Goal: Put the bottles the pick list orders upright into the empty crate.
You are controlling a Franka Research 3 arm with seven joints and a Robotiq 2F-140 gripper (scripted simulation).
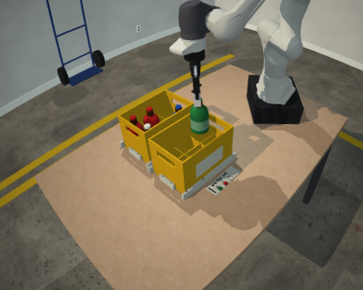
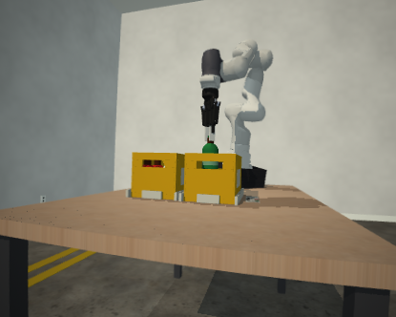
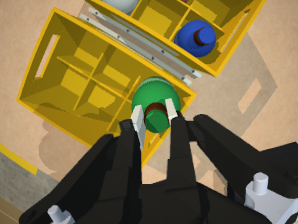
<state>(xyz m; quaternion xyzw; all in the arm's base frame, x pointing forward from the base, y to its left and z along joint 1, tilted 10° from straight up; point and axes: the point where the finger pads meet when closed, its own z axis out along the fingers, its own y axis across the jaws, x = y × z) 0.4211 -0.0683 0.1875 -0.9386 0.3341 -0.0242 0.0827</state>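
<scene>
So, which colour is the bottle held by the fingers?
Green bottle, gripped at its neck; clearest in the wrist view.

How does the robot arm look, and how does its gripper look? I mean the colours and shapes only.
The arm is glossy white with rounded, bulging segments, and one dark grey cylindrical wrist section. It stands on a black block base. The gripper is matte black with two long angular fingers ending in pale grey pads. No cables or markings show.
</scene>
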